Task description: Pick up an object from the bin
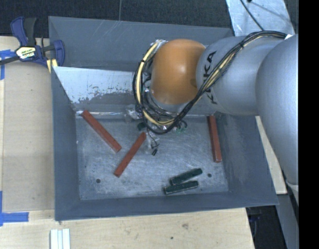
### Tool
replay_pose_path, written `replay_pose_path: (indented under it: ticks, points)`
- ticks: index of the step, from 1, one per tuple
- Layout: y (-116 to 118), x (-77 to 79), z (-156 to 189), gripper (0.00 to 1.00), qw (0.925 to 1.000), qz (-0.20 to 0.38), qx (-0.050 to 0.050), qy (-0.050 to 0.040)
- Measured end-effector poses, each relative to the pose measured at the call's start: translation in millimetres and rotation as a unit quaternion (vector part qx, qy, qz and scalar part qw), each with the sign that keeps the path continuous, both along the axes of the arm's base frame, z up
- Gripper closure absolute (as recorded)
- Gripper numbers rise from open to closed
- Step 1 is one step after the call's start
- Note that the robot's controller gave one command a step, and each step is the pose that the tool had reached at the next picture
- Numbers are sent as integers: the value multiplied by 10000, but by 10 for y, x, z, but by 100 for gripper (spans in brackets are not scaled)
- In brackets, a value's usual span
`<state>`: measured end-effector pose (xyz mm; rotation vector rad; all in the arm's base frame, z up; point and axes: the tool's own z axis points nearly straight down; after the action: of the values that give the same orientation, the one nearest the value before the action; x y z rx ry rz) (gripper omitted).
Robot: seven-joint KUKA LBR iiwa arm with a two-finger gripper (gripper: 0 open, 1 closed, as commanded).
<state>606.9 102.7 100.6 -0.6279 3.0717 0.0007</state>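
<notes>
In the camera view, the end effector [153, 143] is seen low over the middle of the grey metal bin [63, 154], below the rounded orange cover [175, 71] of the wrist and a loop of black and yellow cables [143, 87] that runs round it. The grey arm [252, 71] is seen entering from the right. Whether the end effector is spread or pressed together cannot be told, since its tip is seen only as a small dark shape under the cables, and nothing can be made out as being pinched by it. Nearest to it is the middle reddish-brown stick [130, 154], a long flat bar laid slantwise on the bin floor. Its upper end is placed just beside the tip of the end effector, on the left of it, and its lower end is pointed toward the front left. Whether they touch cannot be told. Three such sticks are counted in all. The left reddish-brown stick [100, 130] is laid slantwise near the back left corner, apart from the middle one. The right reddish-brown stick [215, 138] is laid almost straight along the right wall, well apart from the end effector. Two dark green elongated pieces [182, 182] are counted near the front wall, side by side and close together, apart from all three sticks.
</notes>
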Motion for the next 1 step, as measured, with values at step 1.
replay_pose_path:
  ticks: [1]
  points:
    - [-55, -55, -313, 0, 9985, 544, -10, 31]
